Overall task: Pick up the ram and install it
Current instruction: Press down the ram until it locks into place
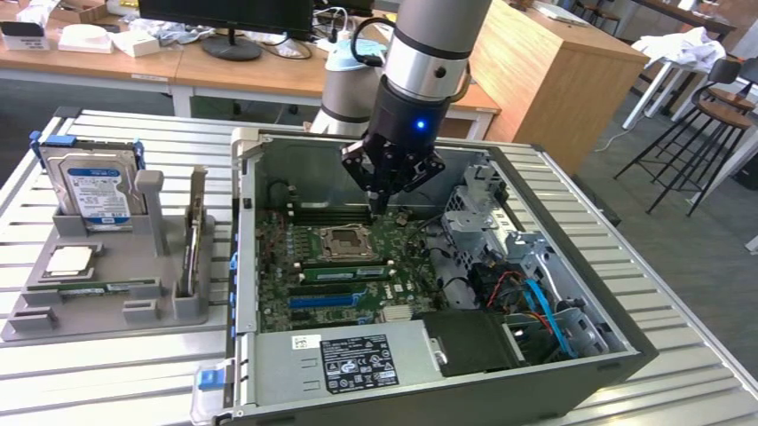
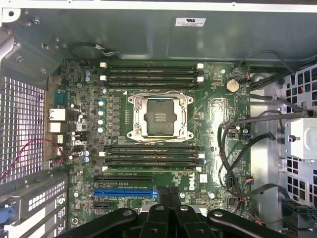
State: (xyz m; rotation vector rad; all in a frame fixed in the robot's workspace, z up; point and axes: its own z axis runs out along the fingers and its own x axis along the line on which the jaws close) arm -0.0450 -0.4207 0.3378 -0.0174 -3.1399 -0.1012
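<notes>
A green ram stick point(image 1: 101, 288) lies flat in a grey holder point(image 1: 154, 311) at the exterior view's left, outside the case. A second thin stick point(image 1: 192, 238) stands on edge in the same holder. Inside the open computer case point(image 1: 255, 231), another green stick point(image 1: 346, 270) seems to sit in a slot beside the CPU socket point(image 1: 343, 240). My gripper point(image 1: 379, 206) hangs over the motherboard point(image 2: 208, 124), close to the socket and far from the holder. Its fingers point(image 2: 159, 201) are pressed together with nothing between them. Black slot rails point(image 2: 151, 154) and a blue slot point(image 2: 124, 192) lie below it.
A hard drive point(image 1: 92, 182) stands at the back of the holder. The power supply point(image 1: 350, 359), drive cage point(image 1: 485, 200) and loose cables point(image 2: 237, 148) crowd the case's sides. The case rests on a slatted metal table point(image 1: 119, 373). Desks and stools stand behind.
</notes>
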